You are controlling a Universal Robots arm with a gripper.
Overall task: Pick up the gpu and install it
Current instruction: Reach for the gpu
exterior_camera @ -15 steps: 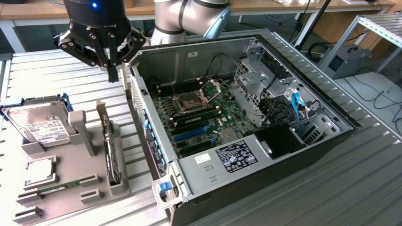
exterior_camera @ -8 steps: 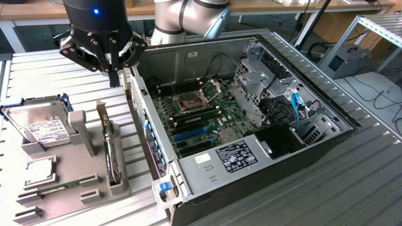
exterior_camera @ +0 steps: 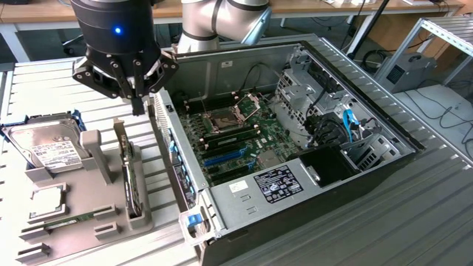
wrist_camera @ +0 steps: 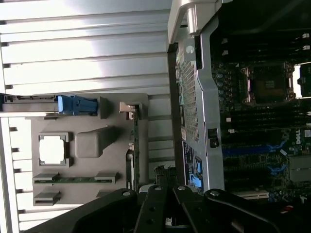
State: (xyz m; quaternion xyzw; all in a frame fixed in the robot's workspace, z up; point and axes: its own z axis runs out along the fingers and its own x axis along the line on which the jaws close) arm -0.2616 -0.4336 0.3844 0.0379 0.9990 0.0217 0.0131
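Observation:
The gpu is a slim dark card standing on edge in a slot of the grey holder, at the exterior view's left of the open computer case. My gripper hangs shut and holds nothing, above the card's far end and close to the case's side wall. In the wrist view the gpu runs as a thin edge along the holder, and my gripper's black linkages reach in over its near end. Blue expansion slots lie on the motherboard inside the case.
The holder also carries a silver hard drive with a white label, a square processor and a green memory stick. The case's raised wall stands right beside the gpu. The table is a ribbed metal surface.

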